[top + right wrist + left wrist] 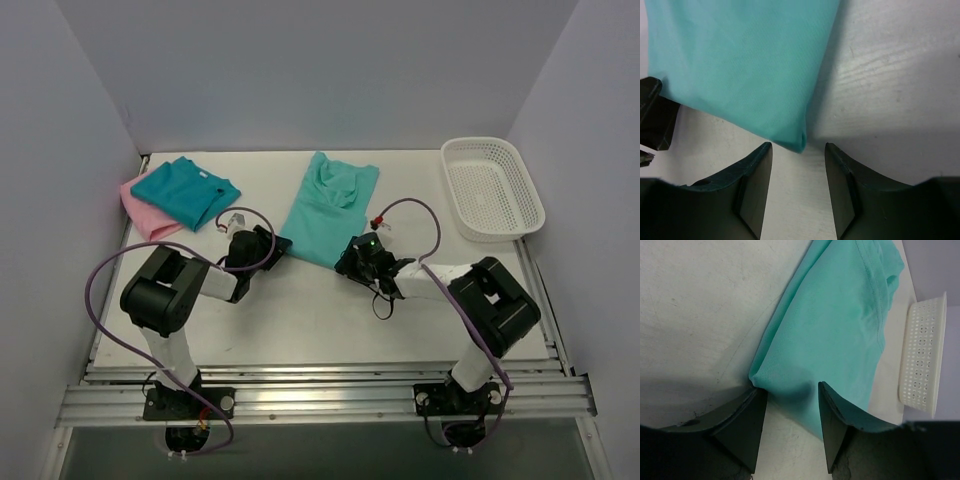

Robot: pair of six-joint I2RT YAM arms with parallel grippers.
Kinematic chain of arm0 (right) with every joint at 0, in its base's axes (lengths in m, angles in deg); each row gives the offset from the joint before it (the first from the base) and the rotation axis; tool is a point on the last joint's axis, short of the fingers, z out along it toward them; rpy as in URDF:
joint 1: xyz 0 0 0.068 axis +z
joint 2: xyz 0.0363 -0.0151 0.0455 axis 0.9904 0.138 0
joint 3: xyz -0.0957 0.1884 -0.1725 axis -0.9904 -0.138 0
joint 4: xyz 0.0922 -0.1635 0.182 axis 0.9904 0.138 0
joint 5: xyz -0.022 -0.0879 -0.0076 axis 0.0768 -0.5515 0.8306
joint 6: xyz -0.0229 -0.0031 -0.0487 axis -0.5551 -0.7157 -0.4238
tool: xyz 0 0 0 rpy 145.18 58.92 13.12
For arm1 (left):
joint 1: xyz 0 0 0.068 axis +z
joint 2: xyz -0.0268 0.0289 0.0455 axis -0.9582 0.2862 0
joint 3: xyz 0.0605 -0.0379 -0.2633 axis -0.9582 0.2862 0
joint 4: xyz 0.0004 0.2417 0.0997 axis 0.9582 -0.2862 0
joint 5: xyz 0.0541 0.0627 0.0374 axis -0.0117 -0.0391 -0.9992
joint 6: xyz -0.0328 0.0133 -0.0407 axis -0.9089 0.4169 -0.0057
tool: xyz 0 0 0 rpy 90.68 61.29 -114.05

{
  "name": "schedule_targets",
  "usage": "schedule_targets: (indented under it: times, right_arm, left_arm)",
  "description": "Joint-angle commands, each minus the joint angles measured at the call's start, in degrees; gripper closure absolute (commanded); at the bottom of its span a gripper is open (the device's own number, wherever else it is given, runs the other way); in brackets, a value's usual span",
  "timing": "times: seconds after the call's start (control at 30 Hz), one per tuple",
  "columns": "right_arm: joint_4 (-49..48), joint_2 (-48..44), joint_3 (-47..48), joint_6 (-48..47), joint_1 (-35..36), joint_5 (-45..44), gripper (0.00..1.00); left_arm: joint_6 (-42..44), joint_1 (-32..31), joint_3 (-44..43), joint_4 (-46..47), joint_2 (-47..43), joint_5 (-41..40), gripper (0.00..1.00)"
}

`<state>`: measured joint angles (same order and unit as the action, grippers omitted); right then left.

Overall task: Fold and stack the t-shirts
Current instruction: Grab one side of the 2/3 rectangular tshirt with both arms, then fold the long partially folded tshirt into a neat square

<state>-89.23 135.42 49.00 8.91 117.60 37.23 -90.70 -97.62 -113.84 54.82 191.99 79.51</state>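
Sea-green tee is laid folded narrow at mid-table, its hem nearest the arms. The left gripper and right gripper are set at the hem's left and right corners, fingers spread wide and nothing clamped. A pinch of both corners seems intended, so the hem can be carried far. The teal-blue tee is stacked on the pink tee, far left.

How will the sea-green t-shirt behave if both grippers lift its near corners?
Probably floppy: the sea-green t-shirt lies bunched near its collar, so it would sag between the left gripper and the right gripper. It seems light, being thin cloth lying flat. Pushed, it would probably wrinkle rather than slide.
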Motion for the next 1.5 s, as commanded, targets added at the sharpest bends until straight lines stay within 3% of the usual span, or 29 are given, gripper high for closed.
schedule_targets:
  times: [0.0,0.17,0.3,0.43,0.47,0.57,0.9,1.17,1.37,1.47]
  right_arm:
    - [4.00,5.31,2.02,-1.12,-0.90,-1.98,0.57]
    - [3.12,8.31,4.40,-1.12,-0.90,-0.67,0.59]
    - [2.94,9.01,4.49,-1.04,-0.90,-0.31,0.69]
    - [3.12,8.75,3.96,-1.12,-0.99,-0.31,0.81]
    - [3.03,8.66,3.87,-1.12,-0.99,-0.49,0.88]
    - [3.38,8.58,3.35,-1.12,-1.51,-1.01,1.00]
    - [4.34,5.68,0.63,-1.21,-1.78,-0.75,1.00]
    - [9.70,-5.03,-5.79,1.42,3.92,-1.80,1.00]
    - [17.78,-18.03,-10.27,5.46,10.07,-5.76,1.00]
    - [22.18,-23.48,-11.07,7.31,11.84,-7.52,1.00]
  left_arm:
    - [0.86,0.43,0.84,-3.24,1.71,0.28,0.45]
    - [0.68,0.43,1.37,-2.53,1.98,0.72,0.46]
    - [0.86,0.61,1.72,-2.36,2.33,0.37,0.51]
    - [1.29,0.87,0.23,-3.14,3.91,0.90,0.70]
    - [1.38,0.96,-0.73,-3.32,4.26,1.16,0.81]
    - [1.74,1.05,-2.57,-4.37,5.58,1.34,0.94]
    - [3.49,0.44,-1.18,-3.94,3.05,2.39,0.98]
    - [1.39,-5.36,11.64,-3.14,-7.15,0.46,0.98]
    - [-0.90,-12.56,18.50,-13.50,-22.87,-4.02,0.98]
    - [-1.95,-17.21,18.69,-25.52,-34.99,-8.76,0.98]
